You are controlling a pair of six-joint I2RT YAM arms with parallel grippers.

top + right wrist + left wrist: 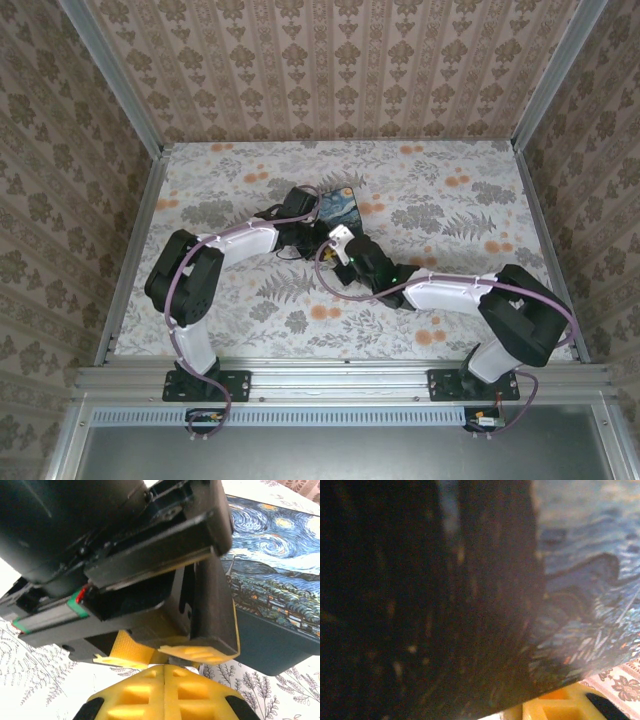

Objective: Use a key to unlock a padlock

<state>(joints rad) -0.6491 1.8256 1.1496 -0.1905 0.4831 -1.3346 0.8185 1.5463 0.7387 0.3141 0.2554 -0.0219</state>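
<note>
Tabletop (470, 210): left tool (161, 652) beside right tool (165, 674)

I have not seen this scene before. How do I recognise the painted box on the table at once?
Look at the table with the floral cloth, walled in by patterned wallpaper. Near its middle, where the left arm and right arm meet, lies a flat rectangular box. It alone is dark blue with swirling night-sky paint; all around it is pale flowers.
</note>
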